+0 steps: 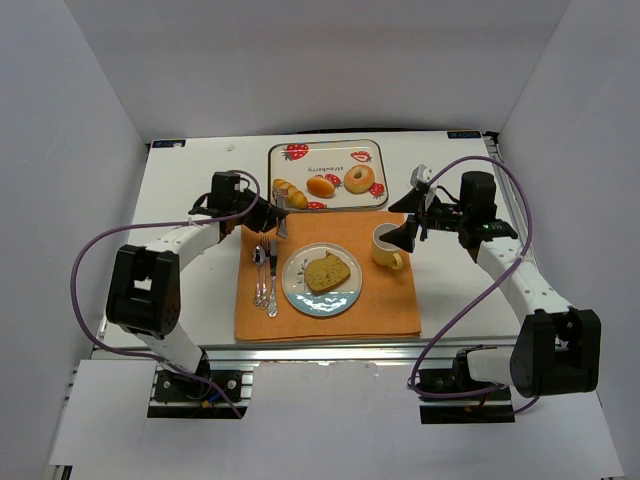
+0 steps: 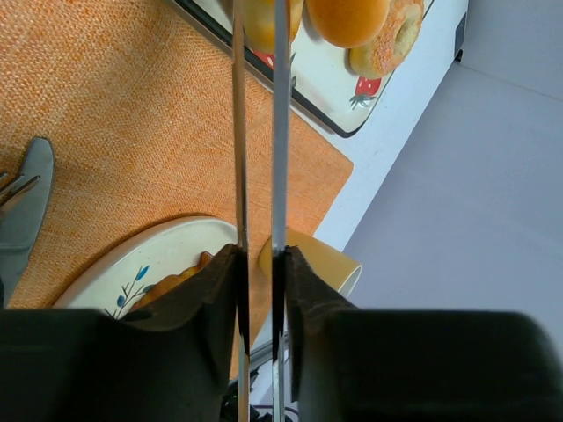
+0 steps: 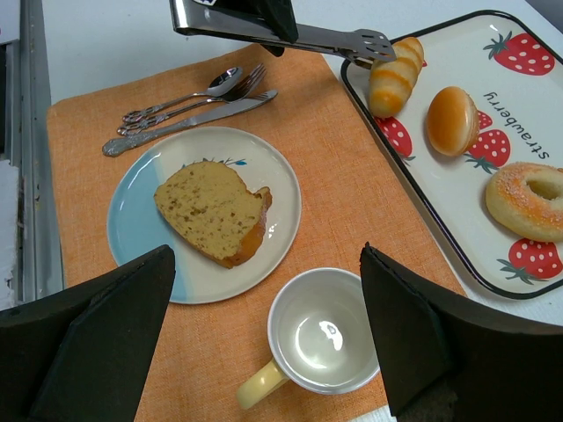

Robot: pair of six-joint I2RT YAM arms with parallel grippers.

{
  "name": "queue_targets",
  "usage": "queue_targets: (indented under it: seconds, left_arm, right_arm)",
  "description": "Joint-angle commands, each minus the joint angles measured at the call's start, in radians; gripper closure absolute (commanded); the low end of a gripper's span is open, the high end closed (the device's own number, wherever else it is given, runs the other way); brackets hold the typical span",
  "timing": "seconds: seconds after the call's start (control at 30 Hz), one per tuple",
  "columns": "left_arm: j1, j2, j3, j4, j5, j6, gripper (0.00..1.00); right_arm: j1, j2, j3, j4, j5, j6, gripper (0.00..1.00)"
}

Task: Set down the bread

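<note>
My left gripper (image 1: 258, 213) (image 2: 261, 255) is shut on metal tongs (image 2: 237, 132) (image 3: 290, 35). The tong tips reach the near end of a striped roll (image 1: 290, 192) (image 3: 393, 77) on the strawberry tray (image 1: 325, 147) (image 3: 413, 193); I cannot tell whether they grip it. A round bun (image 1: 321, 186) (image 3: 452, 119) and a sugared donut (image 1: 359, 179) (image 3: 528, 200) lie on the same tray. A bread slice (image 1: 326, 271) (image 3: 211, 209) lies on the blue-white plate (image 1: 300, 290) (image 3: 136, 220). My right gripper (image 1: 408, 232) (image 3: 266, 264) is open and empty above the mug.
A yellow mug (image 1: 386, 244) (image 3: 325, 330) stands empty on the orange mat (image 1: 390, 310), right of the plate. A spoon, fork and knife (image 1: 265, 275) (image 3: 185, 110) lie left of the plate. White walls enclose the table.
</note>
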Motion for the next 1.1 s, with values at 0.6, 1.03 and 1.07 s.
queue_targets:
  seconds: [0.6, 1.03, 1.07]
  left_arm:
    - [0.003, -0.337, -0.063, -0.084, 0.073, 0.057, 1.00]
    - [-0.245, -0.705, -0.289, -0.212, 0.139, -0.063, 1.00]
    - [-0.262, -0.713, -0.295, -0.202, 0.139, -0.072, 1.00]
  right_arm:
    - [-0.006, -0.036, 0.004, 0.000, -0.025, -0.017, 0.11]
    - [-0.010, -0.010, 0.044, -0.010, -0.026, -0.037, 0.11]
    - [-0.010, -0.008, 0.046, -0.012, -0.026, -0.037, 0.11]
